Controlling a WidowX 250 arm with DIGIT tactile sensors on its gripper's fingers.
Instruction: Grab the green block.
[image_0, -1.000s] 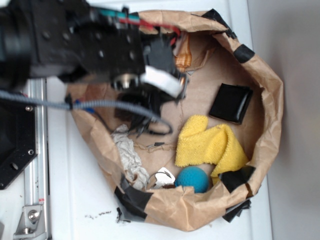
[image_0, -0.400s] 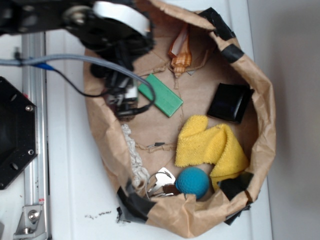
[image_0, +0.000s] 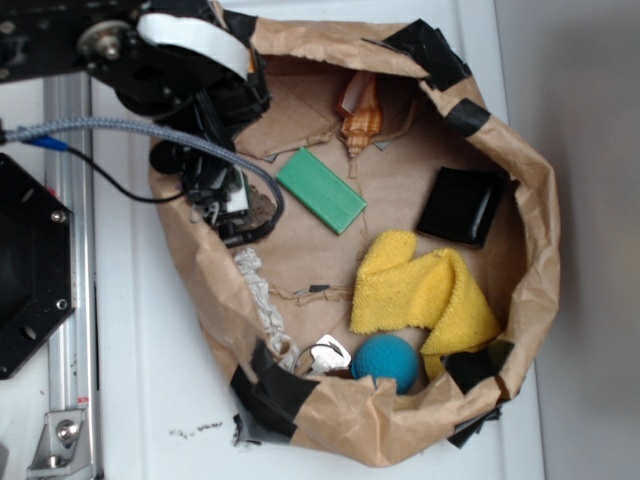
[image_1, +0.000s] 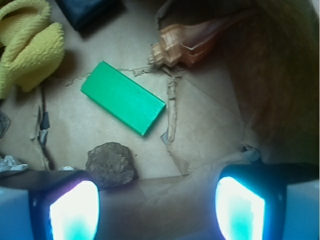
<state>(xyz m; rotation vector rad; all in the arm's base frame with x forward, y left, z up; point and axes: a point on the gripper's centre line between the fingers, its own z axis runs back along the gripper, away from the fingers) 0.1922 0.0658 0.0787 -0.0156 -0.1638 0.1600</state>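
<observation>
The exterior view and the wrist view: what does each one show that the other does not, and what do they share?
Only the exterior view shows the teal ball, the paper bag's rim and the robot arm. Only the wrist view clearly shows the dark rock and the open pincer, its pads apart and holding nothing. Both show the green block, the seashell, the yellow cloth and the black wallet.

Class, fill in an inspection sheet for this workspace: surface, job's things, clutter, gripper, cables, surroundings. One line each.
Surface: brown paper bag lined with paper, patched with black tape.
Job's things: green block lies flat, untouched.
Clutter: seashell, rock, yellow cloth, black wallet, teal ball, white rag.
Gripper: gripper open, empty, short of the block.
Cables: braided cable crosses the bag's rim.
Surroundings: white table, metal rail.
</observation>
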